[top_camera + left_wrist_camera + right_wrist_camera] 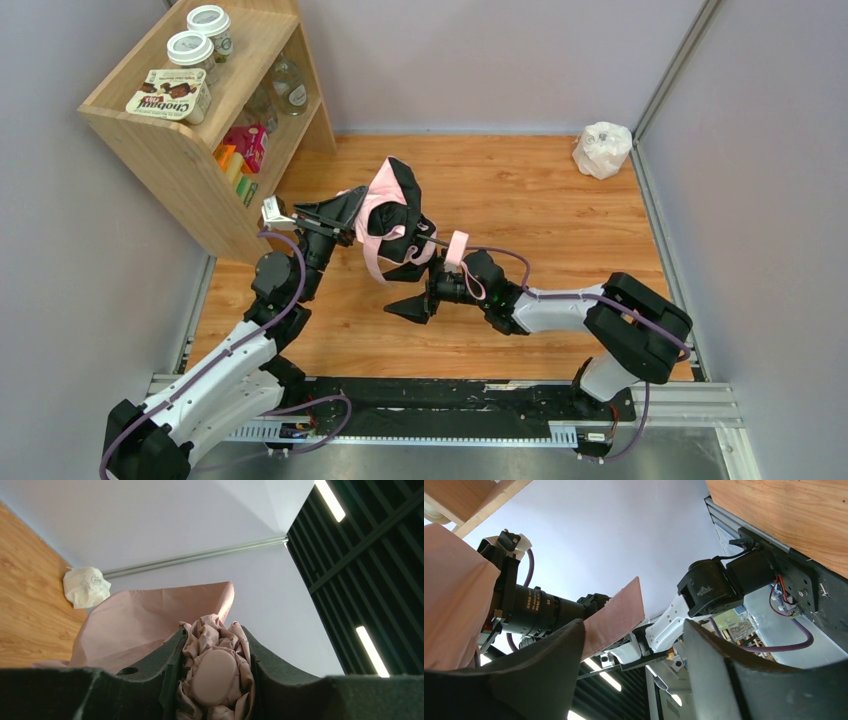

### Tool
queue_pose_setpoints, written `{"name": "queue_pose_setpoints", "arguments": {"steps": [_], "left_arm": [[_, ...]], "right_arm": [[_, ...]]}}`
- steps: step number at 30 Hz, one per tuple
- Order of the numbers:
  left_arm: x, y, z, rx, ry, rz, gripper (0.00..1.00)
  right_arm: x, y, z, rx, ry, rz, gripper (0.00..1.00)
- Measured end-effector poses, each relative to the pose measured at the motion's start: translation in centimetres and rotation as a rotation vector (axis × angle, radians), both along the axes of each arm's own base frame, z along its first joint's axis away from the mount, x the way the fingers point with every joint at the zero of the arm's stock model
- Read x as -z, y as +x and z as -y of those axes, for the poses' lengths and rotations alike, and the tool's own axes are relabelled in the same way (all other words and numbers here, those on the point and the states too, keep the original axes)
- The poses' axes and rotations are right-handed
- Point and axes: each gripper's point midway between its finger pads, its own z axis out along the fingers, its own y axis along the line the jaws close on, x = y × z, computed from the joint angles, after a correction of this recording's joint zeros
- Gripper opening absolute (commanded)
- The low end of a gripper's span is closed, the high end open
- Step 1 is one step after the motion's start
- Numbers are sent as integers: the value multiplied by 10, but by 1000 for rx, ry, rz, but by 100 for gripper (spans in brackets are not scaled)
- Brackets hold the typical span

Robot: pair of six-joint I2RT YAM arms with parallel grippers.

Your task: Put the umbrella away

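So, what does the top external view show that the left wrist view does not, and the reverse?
Only the top external view shows the wooden shelf with its jars, the right arm and the small pink handle. Only the left wrist view shows, close up, the left pincer shut on bunched pink fabric, with ceiling lights beyond. Both show the umbrella, the white bag and the wooden table.

Left claw [212, 636] clamped tight (arm raised); right claw [634, 630] spread wide.
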Motion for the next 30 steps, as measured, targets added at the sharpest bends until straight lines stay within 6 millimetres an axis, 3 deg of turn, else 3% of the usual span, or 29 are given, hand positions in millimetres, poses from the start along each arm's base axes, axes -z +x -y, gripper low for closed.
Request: {"name": "queue_pose_setpoints", "arguments": {"steps": [8, 19, 21, 22, 26, 30], "left_arm": [[-1, -1, 0, 11, -19, -6, 0], [1, -3, 1, 26, -34, -13, 0], [3, -3, 1, 29, -35, -17, 0], [4, -3, 2, 31, -35, -19, 0], [5, -3, 2, 37, -39, -23, 0], [7, -5, 4, 55, -53, -33, 0]], "right_arm": [[-2, -1, -4, 20, 4, 6, 58], [-8, 2, -6, 42, 23, 24, 56], [-11, 2, -6, 45, 31, 30, 48], [-12, 3, -6, 49, 35, 33, 35], [-16, 8, -8, 67, 55, 47, 0], [-13, 19, -16, 84, 76, 60, 0]]}}
